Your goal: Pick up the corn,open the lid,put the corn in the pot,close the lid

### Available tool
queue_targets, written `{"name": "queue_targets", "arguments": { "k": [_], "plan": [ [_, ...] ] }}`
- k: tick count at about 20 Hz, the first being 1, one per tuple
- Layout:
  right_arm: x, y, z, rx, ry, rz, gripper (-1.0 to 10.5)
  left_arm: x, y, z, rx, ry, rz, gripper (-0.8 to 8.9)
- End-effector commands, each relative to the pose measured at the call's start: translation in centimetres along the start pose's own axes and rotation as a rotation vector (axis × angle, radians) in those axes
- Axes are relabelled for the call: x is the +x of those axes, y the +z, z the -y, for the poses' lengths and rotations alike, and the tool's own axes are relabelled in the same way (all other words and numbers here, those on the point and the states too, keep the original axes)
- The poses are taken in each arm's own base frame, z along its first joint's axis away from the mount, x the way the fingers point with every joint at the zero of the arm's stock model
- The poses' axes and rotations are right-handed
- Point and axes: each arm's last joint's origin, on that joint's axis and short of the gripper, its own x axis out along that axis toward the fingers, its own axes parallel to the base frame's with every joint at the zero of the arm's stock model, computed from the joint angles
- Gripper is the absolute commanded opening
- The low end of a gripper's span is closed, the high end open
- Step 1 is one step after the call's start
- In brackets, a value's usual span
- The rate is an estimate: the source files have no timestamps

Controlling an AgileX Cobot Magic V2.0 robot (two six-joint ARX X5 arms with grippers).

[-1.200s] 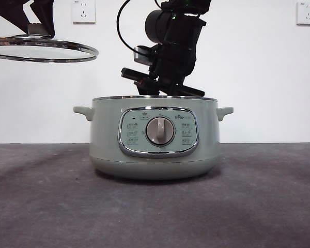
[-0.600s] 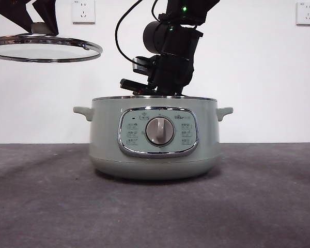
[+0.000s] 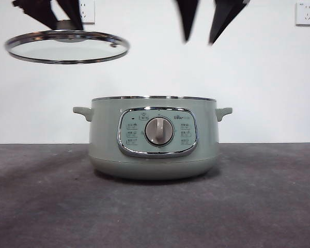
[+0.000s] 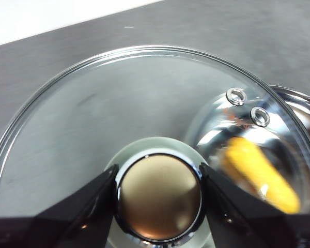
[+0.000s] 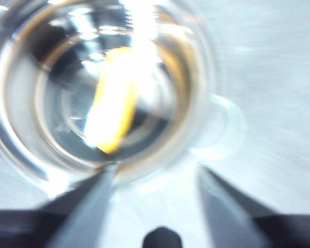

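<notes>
The corn (image 5: 111,111) lay inside the pot (image 3: 154,137), a yellow oblong on the shiny floor; in the right wrist view it was blurred and partly washed out by glare, and in the left wrist view it showed again through the glass between two and three o'clock from the knob (image 4: 159,197). The pot stood uncovered on the grey table (image 3: 258,201), its dial (image 3: 159,130) facing the front camera. The lid (image 3: 67,46) hung in the air at roughly ten o'clock from the pot, nearly level and well clear of the rim. The left gripper (image 4: 159,199) held it from above — one black jaw pressed against each side of the knob. The right gripper (image 3: 201,23) was high over the pot, at about twelve o'clock from it, its two jaws spread wide with nothing between them — in its own wrist view the open pot lay beyond their tips, up and to the left. Two wall sockets (image 3: 306,13) sat on the white wall behind.
</notes>
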Motion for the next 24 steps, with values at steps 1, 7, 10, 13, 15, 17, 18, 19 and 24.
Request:
{"name": "queue_targets", "arguments": {
  "k": [1, 7, 10, 13, 15, 17, 18, 19, 24],
  "plan": [
    [-2.8, -1.4, 0.7, -0.011, -0.008, 0.018, -0.1, -0.7, 0.6, 2.3, 0.041, -0.043, 0.050, -0.09],
    [-6.2, -7.2, 2.0, 0.033, -0.067, 0.074, -0.1, 0.9, 0.4, 6.6, 0.094, -0.135, 0.010, -0.09],
    [-6.4, -10.2, 2.5, 0.071, -0.078, 0.091, -0.1, 2.4, 0.1, 8.5, 0.122, -0.173, -0.031, -0.09],
    [-6.7, -12.8, 3.1, 0.128, -0.106, 0.091, -0.1, 4.2, -0.5, 10.1, 0.147, -0.186, -0.081, -0.09],
    [-7.1, -14.5, 3.6, 0.160, -0.136, 0.102, -0.1, 5.2, -0.8, 11.0, 0.163, -0.197, -0.106, -0.09],
    [-7.7, -15.9, 4.0, 0.176, -0.146, 0.117, -0.1, 6.1, -1.1, 11.7, 0.173, -0.205, -0.125, -0.09],
    [-7.9, -16.5, 4.1, 0.183, -0.149, 0.125, -0.1, 6.7, -1.2, 12.0, 0.176, -0.210, -0.135, -0.09],
    [-8.1, -17.0, 4.2, 0.193, -0.151, 0.130, -0.1, 7.1, -1.3, 12.2, 0.178, -0.212, -0.141, -0.09],
    [-9.5, -18.5, 4.4, 0.220, -0.150, 0.145, -0.1, 8.6, -1.6, 12.8, 0.186, -0.198, -0.150, -0.09]
  ]
}}
